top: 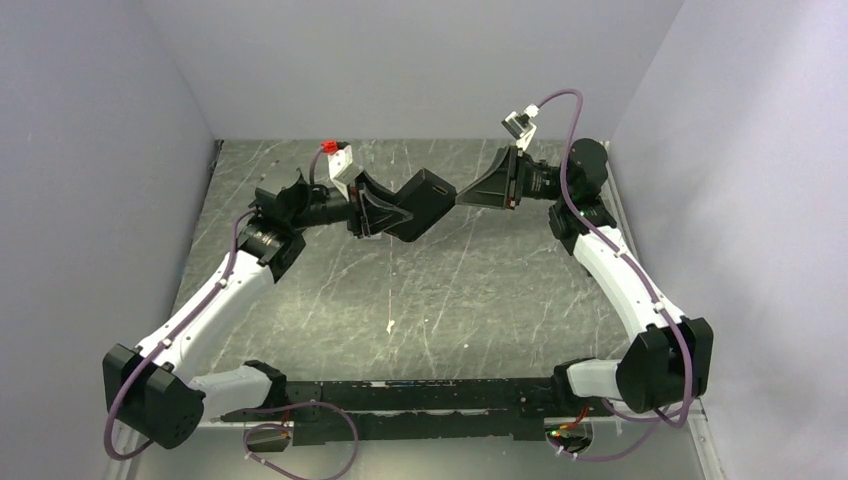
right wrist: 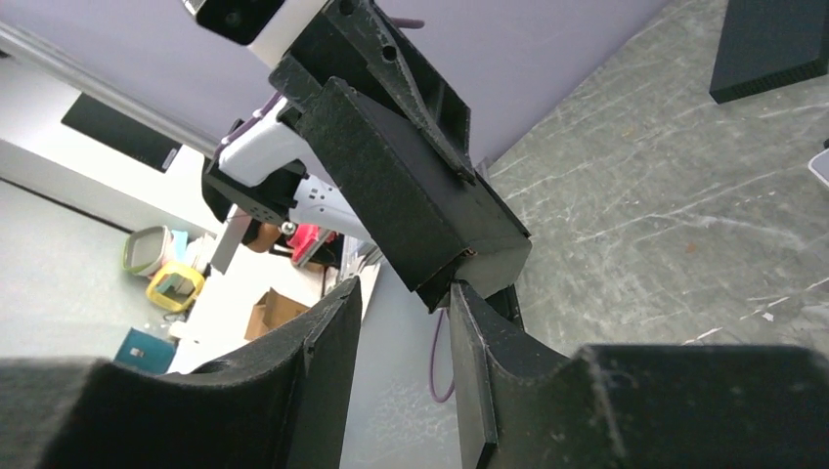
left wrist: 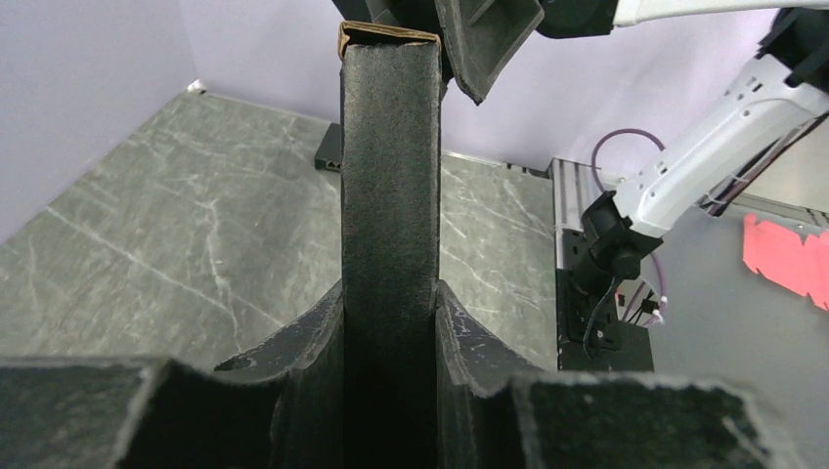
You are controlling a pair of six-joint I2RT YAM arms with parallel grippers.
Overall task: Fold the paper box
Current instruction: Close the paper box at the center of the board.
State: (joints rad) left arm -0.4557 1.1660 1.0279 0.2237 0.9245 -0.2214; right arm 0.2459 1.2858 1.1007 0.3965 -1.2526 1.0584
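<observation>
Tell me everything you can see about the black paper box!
The paper box is matte black cardboard, already folded into a closed boxy shape, with a brown raw edge showing at one end. It hangs tilted above the table. The left gripper pinches one end; the right gripper is at its opposite corner, jaws apart.

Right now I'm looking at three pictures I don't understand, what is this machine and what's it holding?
These are two robot arms bolted at the near edge of a grey marbled table. One picture looks down from above; the other two come from cameras on each wrist. The left gripper is clamped on the paper box, a folded black cardboard piece held in the air above the table. The right gripper sits at the box's far corner, fingers parted; whether they grip is unclear. A black slab lies farther off.
</observation>
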